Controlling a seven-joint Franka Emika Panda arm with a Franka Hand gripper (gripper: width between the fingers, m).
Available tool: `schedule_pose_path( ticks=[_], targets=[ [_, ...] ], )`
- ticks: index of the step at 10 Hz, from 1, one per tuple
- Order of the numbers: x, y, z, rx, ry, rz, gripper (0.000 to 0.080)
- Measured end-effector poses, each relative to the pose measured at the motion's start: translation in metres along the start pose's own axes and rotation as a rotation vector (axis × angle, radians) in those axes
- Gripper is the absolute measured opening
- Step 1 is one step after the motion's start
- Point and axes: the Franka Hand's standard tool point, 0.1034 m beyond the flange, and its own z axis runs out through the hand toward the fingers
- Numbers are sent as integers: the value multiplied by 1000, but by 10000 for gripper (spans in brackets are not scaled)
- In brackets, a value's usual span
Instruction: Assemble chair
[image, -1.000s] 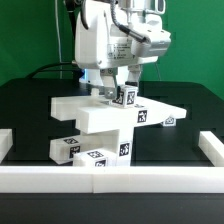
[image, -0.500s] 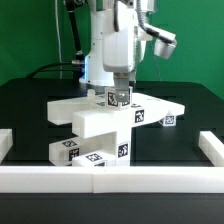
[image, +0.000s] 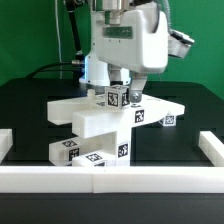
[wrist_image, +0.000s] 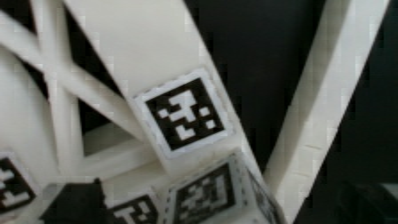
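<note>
The chair (image: 100, 122) — likely stiff, light, slick plastic blocks — stands stacked just behind the border rail (image: 110, 179). The fingers (image: 123, 84) hover at its top tagged cube (image: 117, 98); they are open. Grip flat opposite faces.

Your hand (image: 121, 93) has twisted on the spot above the top slab (image: 95, 117) and its wide body now faces the camera. The tagged block (image: 115, 98) under it did not turn along, still showing two tag faces.
</note>
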Motion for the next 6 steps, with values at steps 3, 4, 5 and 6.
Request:
schedule_pose_path(
  ticks=[3,4,5,6],
  targets=[
    [5,-3,-2,-1,11,-266,649],
    [5,-4,-2,-1,13,-313,649],
    [6,-3,-2,-6,19,-420,649],
    [7,-3,-2,-10,21,-483,649]
  ],
)
